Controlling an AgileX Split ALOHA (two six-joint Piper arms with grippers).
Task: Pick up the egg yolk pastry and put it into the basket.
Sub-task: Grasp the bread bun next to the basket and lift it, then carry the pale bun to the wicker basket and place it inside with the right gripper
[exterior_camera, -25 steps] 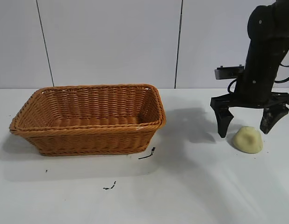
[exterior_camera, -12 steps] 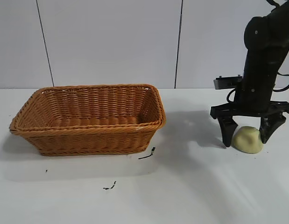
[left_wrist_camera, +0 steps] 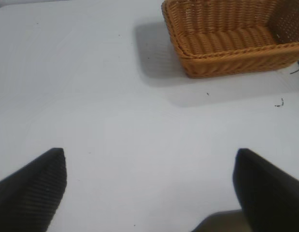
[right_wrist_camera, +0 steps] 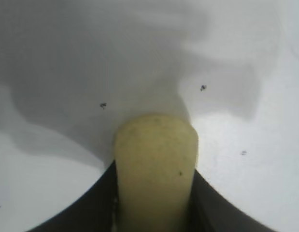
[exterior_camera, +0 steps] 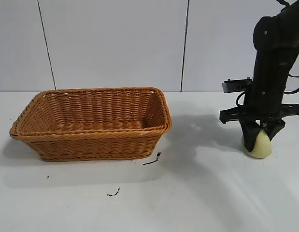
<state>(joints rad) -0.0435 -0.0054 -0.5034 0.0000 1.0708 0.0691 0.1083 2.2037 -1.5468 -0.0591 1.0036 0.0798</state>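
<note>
Now your right gripper [exterior_camera: 258, 137] points straight down and its jaws are clamped on the egg yolk pastry [exterior_camera: 259, 146], one finger on each side of it. The pastry sits between the jaws and rests on the white table [exterior_camera: 197, 193]. The basket [exterior_camera: 91, 122] stands well apart from these jaws. Your left gripper [left_wrist_camera: 149, 186] hangs over bare table, jaws wide apart, nothing between them.

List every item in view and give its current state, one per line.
egg yolk pastry: on the table, squeezed between the gripper fingers.
basket: upright, empty.
right gripper: pointing down, shut on the pastry.
left gripper: open, over bare table.
</note>
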